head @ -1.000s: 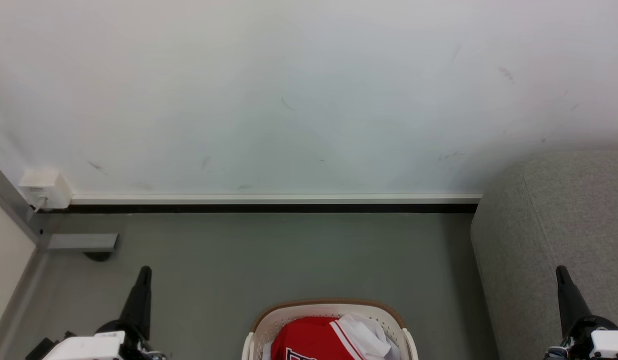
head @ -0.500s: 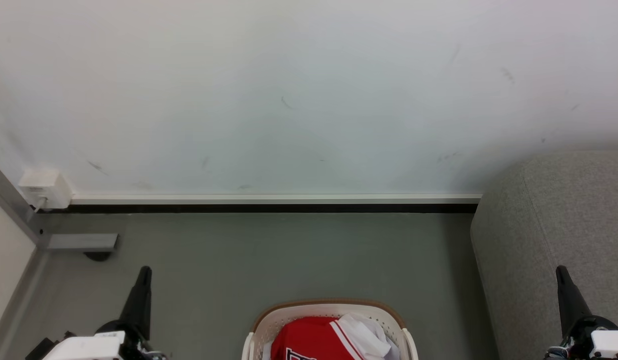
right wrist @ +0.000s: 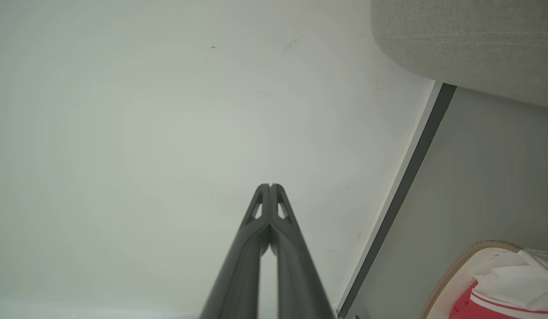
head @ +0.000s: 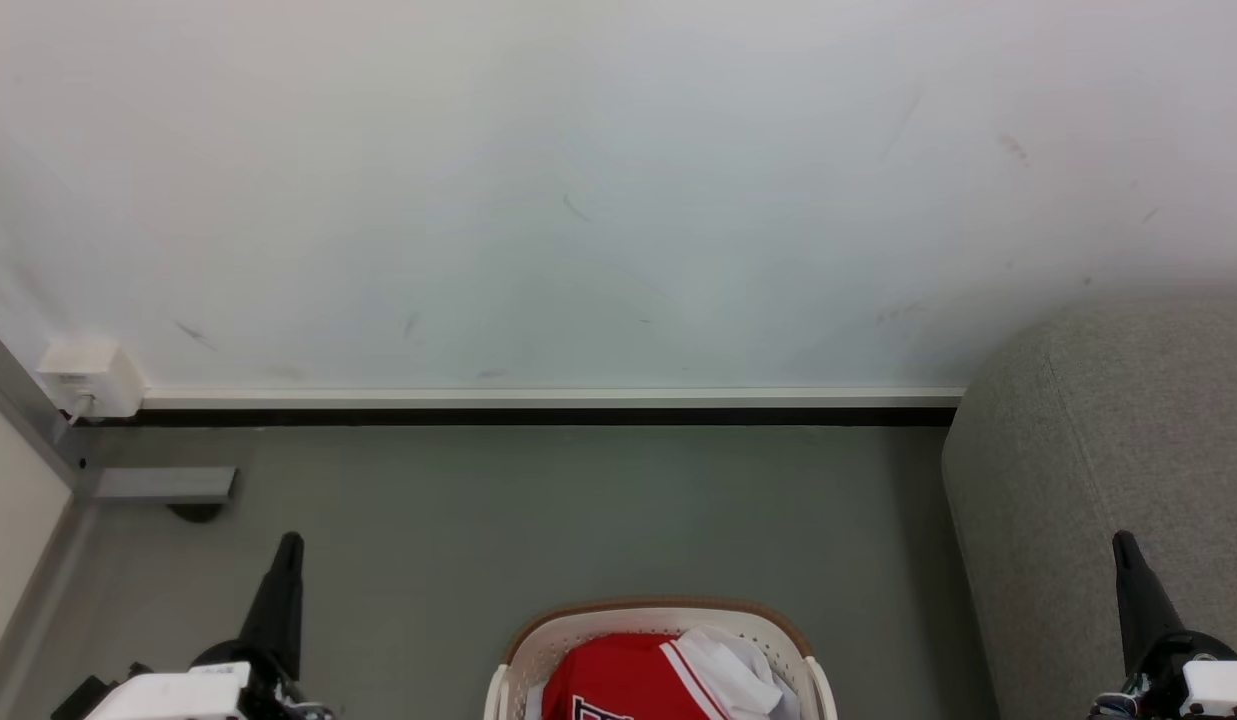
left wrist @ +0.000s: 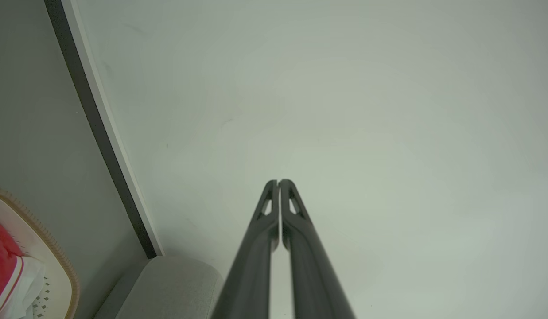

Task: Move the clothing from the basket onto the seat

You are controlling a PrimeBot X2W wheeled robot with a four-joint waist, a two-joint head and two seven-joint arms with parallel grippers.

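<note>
The cream basket (head: 538, 640) with a brown rim band stands on the floor at the bottom centre of the head view. Red clothing (head: 618, 675) with white trim lies inside it, beside a white piece (head: 723, 660). The grey seat (head: 1108, 450) rises at the right. My left gripper (head: 290, 542) sits at the lower left, shut and empty, well left of the basket. My right gripper (head: 1121, 540) is shut and empty in front of the seat. The left wrist view shows the left gripper (left wrist: 278, 181) pointing at the wall, with the basket (left wrist: 56, 266) and the seat (left wrist: 167, 283) low on the left. The right wrist view has the right gripper (right wrist: 270, 186), the seat (right wrist: 468, 40) and the clothing (right wrist: 473, 305).
A white wall (head: 618, 180) with a baseboard (head: 548, 398) closes the far side. A white socket box (head: 90, 378) and a grey metal foot (head: 163, 485) stand at the far left. Grey floor (head: 578, 510) lies between basket and wall.
</note>
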